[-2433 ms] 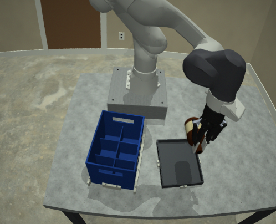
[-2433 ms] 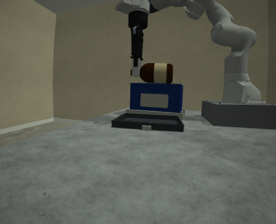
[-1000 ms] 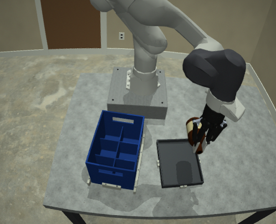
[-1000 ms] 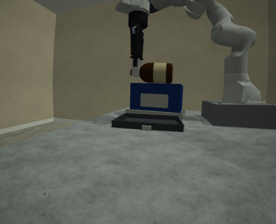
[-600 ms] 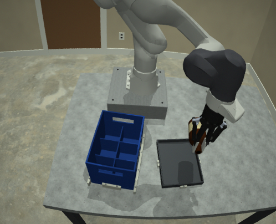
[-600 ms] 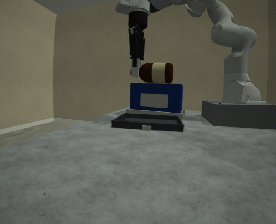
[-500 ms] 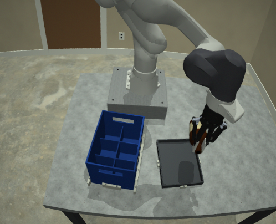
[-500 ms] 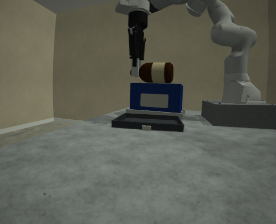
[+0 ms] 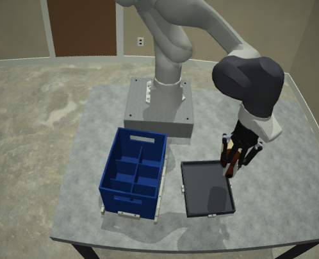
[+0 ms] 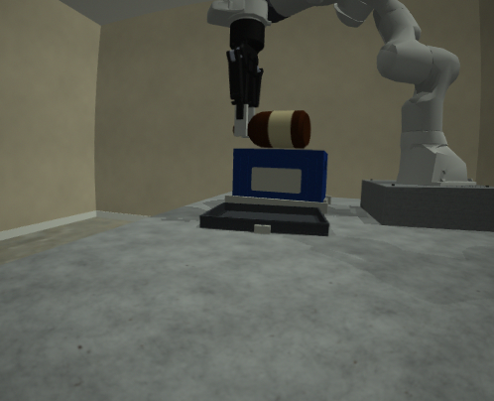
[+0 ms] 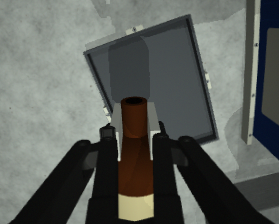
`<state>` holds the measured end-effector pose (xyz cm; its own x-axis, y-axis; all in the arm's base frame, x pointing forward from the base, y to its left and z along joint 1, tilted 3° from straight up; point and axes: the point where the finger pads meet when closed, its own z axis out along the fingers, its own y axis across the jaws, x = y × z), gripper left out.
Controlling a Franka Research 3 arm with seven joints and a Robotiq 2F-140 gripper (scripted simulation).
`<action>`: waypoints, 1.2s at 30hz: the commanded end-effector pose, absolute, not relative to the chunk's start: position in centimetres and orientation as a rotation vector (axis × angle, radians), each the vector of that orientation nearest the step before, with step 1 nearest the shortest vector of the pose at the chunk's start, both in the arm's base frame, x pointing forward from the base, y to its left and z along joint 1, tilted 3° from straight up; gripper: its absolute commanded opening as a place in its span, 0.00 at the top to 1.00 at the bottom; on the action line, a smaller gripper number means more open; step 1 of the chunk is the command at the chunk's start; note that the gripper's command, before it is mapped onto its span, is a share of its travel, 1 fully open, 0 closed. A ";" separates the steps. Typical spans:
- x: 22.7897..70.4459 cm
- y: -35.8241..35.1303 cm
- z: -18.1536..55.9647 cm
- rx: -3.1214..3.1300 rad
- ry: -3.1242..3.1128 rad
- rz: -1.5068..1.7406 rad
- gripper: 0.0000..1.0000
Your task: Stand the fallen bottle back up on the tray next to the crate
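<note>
My gripper (image 9: 231, 169) is shut on the neck of a brown bottle (image 10: 279, 129) with a cream label and holds it in the air above the tray. The bottle lies about level in the exterior view, neck toward the fingers (image 10: 240, 126). In the wrist view the bottle neck (image 11: 135, 122) sits between the two finger pads, its open mouth pointing toward the tray (image 11: 152, 80). The dark grey tray (image 9: 207, 189) lies on the table to the right of the blue crate (image 9: 134, 171). The tray holds nothing but the bottle's shadow.
The blue crate has several empty compartments and stands on the left of the tray; it also shows behind the tray in the exterior view (image 10: 279, 174). The robot's grey base block (image 9: 159, 110) stands behind the crate. The table edge runs near the front.
</note>
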<state>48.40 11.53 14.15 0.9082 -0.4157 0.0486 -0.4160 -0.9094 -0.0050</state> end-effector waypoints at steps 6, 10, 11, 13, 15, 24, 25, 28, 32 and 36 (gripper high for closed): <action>48.5 11.8 14.2 3.063 -0.706 0.081 1.00; 48.5 11.8 14.2 3.063 -0.706 0.081 1.00; 48.5 11.8 14.2 3.063 -0.706 0.081 1.00; 48.5 11.8 14.2 3.063 -0.706 0.081 1.00; 48.5 11.8 14.2 3.063 -0.706 0.081 1.00; 48.5 11.8 14.2 3.063 -0.706 0.081 1.00; 48.5 11.8 14.2 3.063 -0.706 0.081 1.00; 48.5 11.8 14.2 3.063 -0.706 0.081 1.00; 48.5 11.8 14.2 3.061 -0.714 0.080 1.00; 48.5 11.8 14.2 3.058 -0.729 0.080 1.00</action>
